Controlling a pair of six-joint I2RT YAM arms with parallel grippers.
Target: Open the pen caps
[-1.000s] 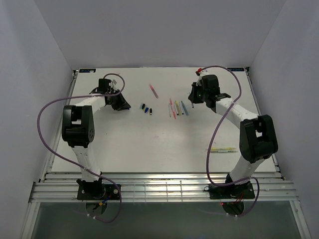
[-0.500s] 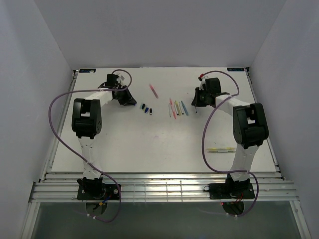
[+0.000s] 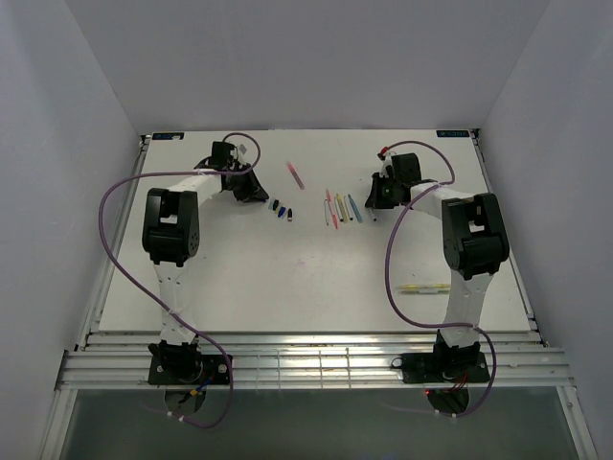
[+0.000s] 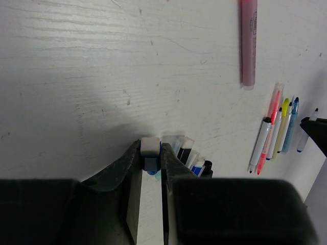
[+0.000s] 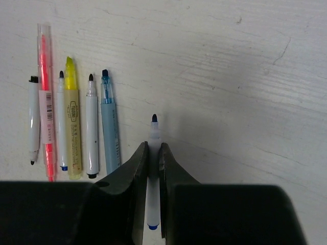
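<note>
Your left gripper [image 4: 150, 153], clamped on a small white-and-blue cap [image 4: 150, 145], hangs just beside the loose pen caps [image 4: 190, 157], and your right gripper [image 5: 153, 148], clamped on an uncapped white pen [image 5: 154, 133], hangs beside the row of opened pens [image 5: 71, 132], so set each down low on the table [image 5: 240, 71] before letting go, lest either roll.

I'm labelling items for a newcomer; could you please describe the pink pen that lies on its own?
Start at the white table and look midway across, toward its far edge. Just beyond the little cluster of caps and the neat row of pens lies the pink pen. Unlike the row's pens, it lies apart, slanted, touching nothing.
</note>
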